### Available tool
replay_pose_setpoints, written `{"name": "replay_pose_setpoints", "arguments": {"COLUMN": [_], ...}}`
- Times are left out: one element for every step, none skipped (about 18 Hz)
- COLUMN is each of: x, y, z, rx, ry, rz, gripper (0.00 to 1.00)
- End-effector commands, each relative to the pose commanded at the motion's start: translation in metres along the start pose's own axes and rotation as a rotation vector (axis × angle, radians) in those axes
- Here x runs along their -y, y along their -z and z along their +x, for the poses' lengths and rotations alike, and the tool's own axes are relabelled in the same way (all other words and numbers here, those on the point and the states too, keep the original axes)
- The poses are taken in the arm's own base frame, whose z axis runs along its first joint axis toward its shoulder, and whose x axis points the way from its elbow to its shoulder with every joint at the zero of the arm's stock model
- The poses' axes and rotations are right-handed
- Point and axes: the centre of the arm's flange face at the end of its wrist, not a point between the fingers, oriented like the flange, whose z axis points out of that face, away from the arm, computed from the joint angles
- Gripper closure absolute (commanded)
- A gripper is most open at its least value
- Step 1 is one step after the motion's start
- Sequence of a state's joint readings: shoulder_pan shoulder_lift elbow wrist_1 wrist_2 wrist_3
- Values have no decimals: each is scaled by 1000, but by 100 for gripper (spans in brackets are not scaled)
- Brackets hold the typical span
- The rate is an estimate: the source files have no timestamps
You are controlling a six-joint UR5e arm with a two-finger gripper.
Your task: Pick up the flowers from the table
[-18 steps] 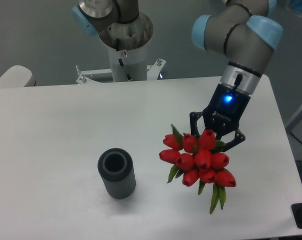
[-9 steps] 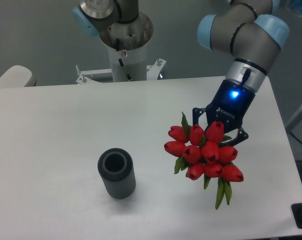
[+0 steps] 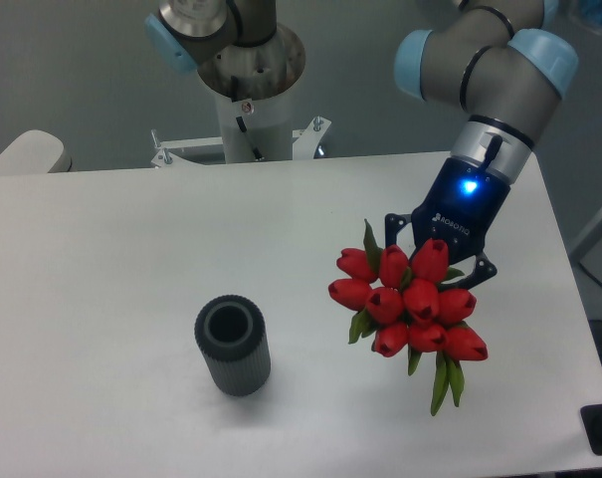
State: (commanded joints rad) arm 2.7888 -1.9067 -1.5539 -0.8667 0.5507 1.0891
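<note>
The flowers are a bunch of red tulips with green stems and leaves, at the right of the white table. My gripper is shut on the bunch from behind and holds it in the air above the tabletop, blooms towards the camera, stem ends pointing down near the front edge. The fingertips are hidden behind the blooms. A blue light glows on the gripper's wrist.
A dark grey ribbed cylinder stands upright on the table, left of the flowers and apart from them. The arm's base column stands behind the table's far edge. The table's right edge lies close to the bunch.
The gripper has moved the flowers a little to the right and up over the last second. Between half a second ago and now it has barely moved. The cylinder has stayed put.
</note>
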Motion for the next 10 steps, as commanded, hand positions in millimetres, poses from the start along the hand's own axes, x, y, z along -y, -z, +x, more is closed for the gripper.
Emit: {"name": "replay_pose_setpoints", "arguments": {"x": [0,0,0,0,0,0,0,0,0,0], "y": [1,0,0,-1,0,0,0,0,0,0], "z": [-1,0,0,1,0,0,0,0,0,0], "rx": [1,0,1,-1,1,1,1,1,1,1], "ry": [-1,-2,-2,-4,-7,-9,-9,-9,-9,-9], "rz": [0,0,-1,0,0,-1,-1,-1,-1,-1], "gripper": [80,80,80,80,80,80,80,80,80,80]}}
